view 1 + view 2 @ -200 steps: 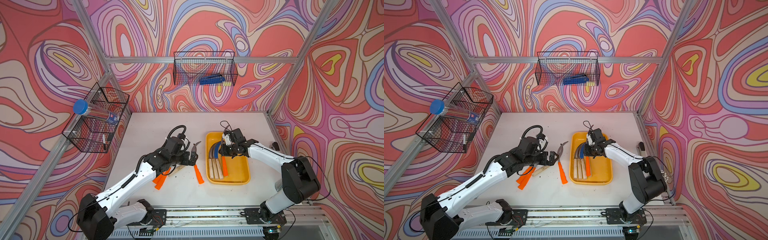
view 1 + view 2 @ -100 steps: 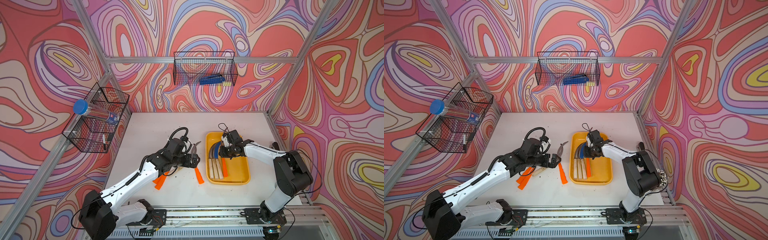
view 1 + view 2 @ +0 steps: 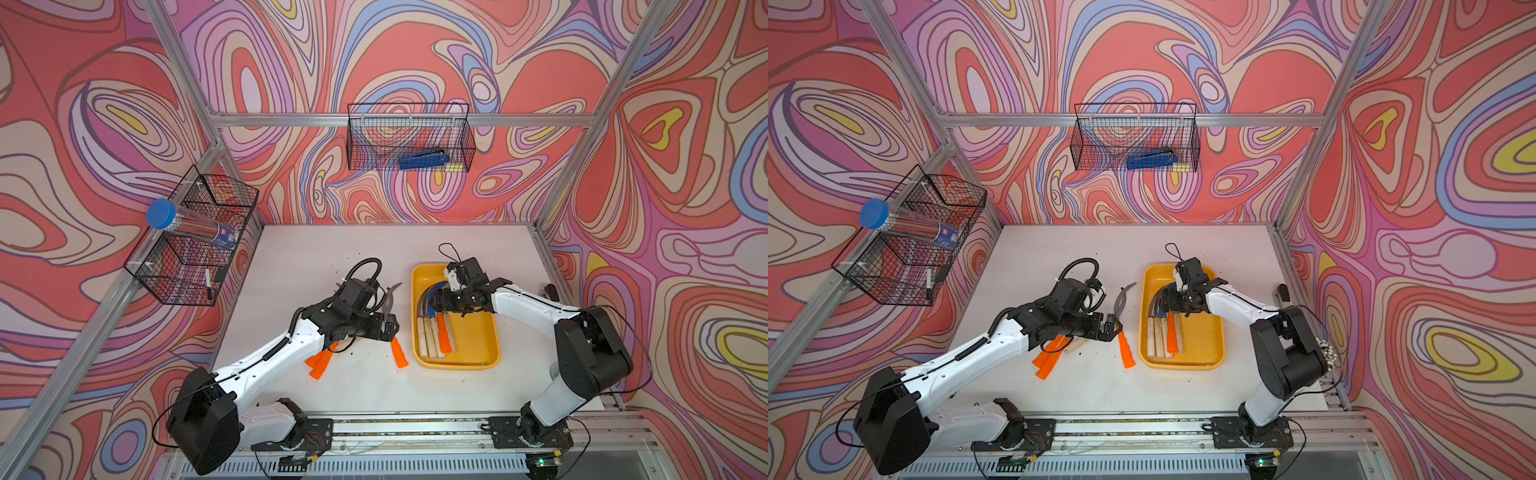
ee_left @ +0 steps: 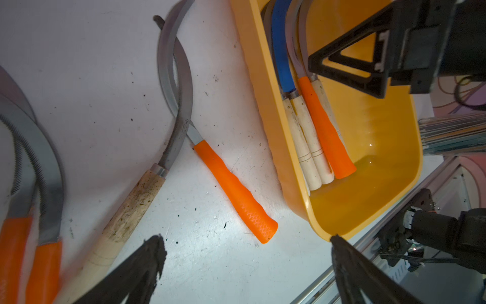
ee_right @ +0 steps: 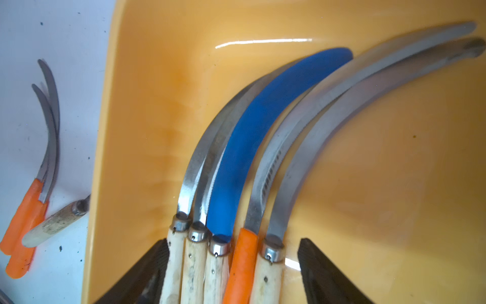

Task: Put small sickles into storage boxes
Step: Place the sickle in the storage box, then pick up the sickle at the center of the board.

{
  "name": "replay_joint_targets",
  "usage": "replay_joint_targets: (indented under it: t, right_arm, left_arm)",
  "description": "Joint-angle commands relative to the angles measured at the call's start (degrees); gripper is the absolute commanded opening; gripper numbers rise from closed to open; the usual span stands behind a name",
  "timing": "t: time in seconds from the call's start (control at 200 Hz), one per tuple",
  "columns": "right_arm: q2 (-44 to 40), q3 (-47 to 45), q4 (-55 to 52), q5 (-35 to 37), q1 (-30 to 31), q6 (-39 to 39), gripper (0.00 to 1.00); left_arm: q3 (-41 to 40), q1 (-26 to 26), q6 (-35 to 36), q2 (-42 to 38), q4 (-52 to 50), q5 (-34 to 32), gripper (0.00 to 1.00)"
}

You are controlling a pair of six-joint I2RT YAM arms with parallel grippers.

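Observation:
The yellow storage box [image 3: 478, 345] [image 3: 1200, 343] holds several small sickles side by side, most with pale wood handles, one with an orange handle [image 5: 242, 263] and one with a blue blade [image 5: 263, 136]. My right gripper [image 3: 436, 305] [image 5: 232, 250] is open low over them, its jaws astride the handle necks without clamping. My left gripper [image 3: 390, 328] [image 4: 246, 240] is open above an orange-handled sickle [image 3: 398, 353] [image 4: 236, 194] on the table beside the box. A wood-handled sickle [image 4: 131, 208] crosses it. Two more orange-handled sickles [image 3: 320, 365] lie partly under my left arm.
Black wire baskets hang on the walls: the back basket [image 3: 365, 137] holds a straight blue tool [image 3: 424, 158], the left basket [image 3: 195, 266] a clear bottle with a blue cap [image 3: 160, 212]. The metal rail [image 3: 415, 424] runs along the table's front edge.
My right gripper has opened, letting go of the sickle it held in the box. My left gripper has shifted slightly toward the orange-handled sickle by the box.

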Motion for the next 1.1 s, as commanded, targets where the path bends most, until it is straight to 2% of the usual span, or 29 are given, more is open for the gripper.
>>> replay_joint_targets:
  t: [0.0,0.165,0.28,0.736,1.092]
  right_arm:
    - [-3.53,-0.35,0.06,-1.30,-0.22,1.19,0.84]
    - [-6.45,-0.95,0.15,-3.06,-0.21,2.30,0.88]
    - [-8.15,-1.37,0.32,-4.14,-0.05,2.87,0.98]
    - [-13.35,-4.64,0.76,-6.52,0.13,4.37,0.98]
    - [-14.73,-5.81,1.77,-7.14,0.22,5.26,0.98]
  left_arm:
    - [2.83,-0.15,2.66,0.78,-6.51,-5.21,1.00]
    - [3.46,-0.10,3.57,1.89,-8.87,-8.60,1.00]
    - [3.28,-0.10,3.43,3.97,-8.53,-10.80,1.00]
    - [0.72,3.93,2.35,14.20,1.42,-10.23,1.00]
    - [0.55,5.66,4.15,19.23,3.44,-10.31,1.00]
